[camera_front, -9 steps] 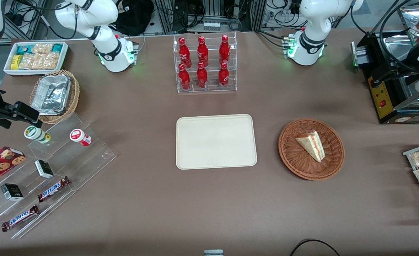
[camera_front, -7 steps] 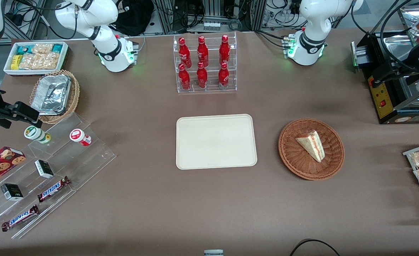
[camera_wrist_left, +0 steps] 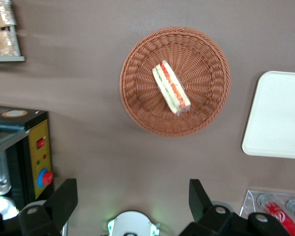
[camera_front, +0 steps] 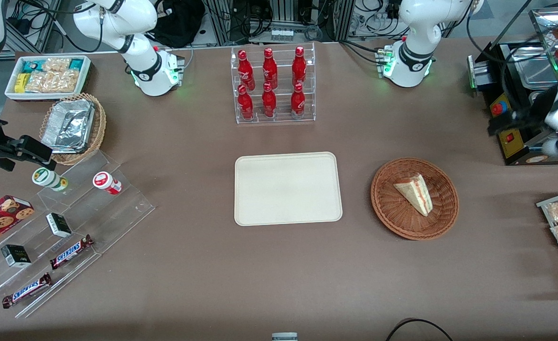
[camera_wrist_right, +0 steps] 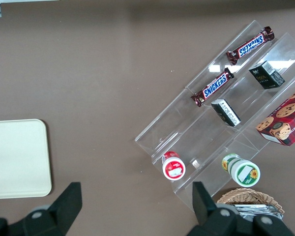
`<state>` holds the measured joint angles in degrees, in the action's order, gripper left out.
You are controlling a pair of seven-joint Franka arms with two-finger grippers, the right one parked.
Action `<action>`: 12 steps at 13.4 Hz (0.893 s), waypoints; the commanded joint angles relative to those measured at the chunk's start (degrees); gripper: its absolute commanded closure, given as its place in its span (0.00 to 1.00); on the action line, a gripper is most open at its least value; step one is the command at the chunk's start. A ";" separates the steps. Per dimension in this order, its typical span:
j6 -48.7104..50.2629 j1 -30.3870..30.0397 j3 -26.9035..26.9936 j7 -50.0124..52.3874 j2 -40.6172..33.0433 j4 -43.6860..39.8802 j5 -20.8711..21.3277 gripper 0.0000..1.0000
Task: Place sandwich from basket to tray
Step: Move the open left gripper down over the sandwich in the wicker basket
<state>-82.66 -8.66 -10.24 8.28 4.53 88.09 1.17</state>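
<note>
My hand (camera_wrist_left: 130, 201) hangs open high above the bench, apart from the sandwich (camera_wrist_left: 171, 87) lying in the basket (camera_wrist_left: 206, 105); the tray (camera_front: 288, 188) is bare.

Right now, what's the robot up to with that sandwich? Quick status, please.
Gripper open, high above the table, farther from the front camera than the basket. Sandwich lying in basket, untouched. Tray bare. Nothing in the way.

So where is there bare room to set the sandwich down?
The tray is bare. Bare table lies between it and the basket holding the sandwich, and nearer the front camera. The bottle rack and snack shelf are crowded. The open gripper hangs above the table by the basket.
</note>
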 commanded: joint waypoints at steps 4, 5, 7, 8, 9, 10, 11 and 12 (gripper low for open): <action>-24.87 0.49 -0.31 10.93 -2.32 22.26 0.76 0.00; -29.44 0.66 -0.48 13.84 -2.77 25.96 0.76 0.00; -37.10 0.84 -0.66 24.53 -3.65 31.85 0.68 0.00; -41.05 1.97 -0.83 28.85 -3.91 34.75 0.68 0.00; -44.49 3.55 -0.83 33.16 -3.83 37.22 0.68 0.00; -47.30 4.96 -0.83 37.12 -3.56 38.98 0.68 0.00; -47.77 6.10 -0.83 38.03 -3.21 39.61 0.85 0.00; -48.03 7.07 -0.83 38.04 -2.95 40.57 1.03 0.00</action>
<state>-129.00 -3.51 -11.28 43.29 3.50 125.43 1.18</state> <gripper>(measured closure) 0.000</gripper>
